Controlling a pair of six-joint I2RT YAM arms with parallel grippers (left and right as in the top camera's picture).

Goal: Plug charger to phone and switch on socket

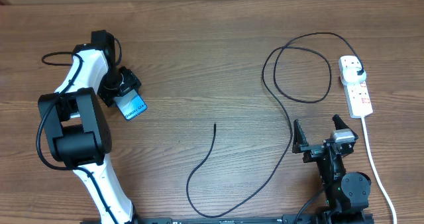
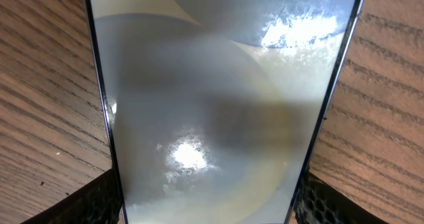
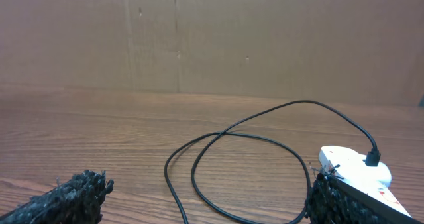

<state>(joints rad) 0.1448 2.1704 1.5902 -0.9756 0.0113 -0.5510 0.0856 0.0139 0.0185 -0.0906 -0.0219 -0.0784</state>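
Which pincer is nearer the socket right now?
Right. The right pincer hangs open just short of the socket, slightly to its left; the left pincer is far across the table, around the phone.

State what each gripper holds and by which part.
The left gripper clamps the phone by its long edges near one end; the right gripper is open, empty.

Likely a lab bench — robot arms (image 1: 79, 138) mounted at 6 o'clock on a wood-grain table (image 1: 218, 65). Plain brown board wall (image 3: 265, 38) at 12.
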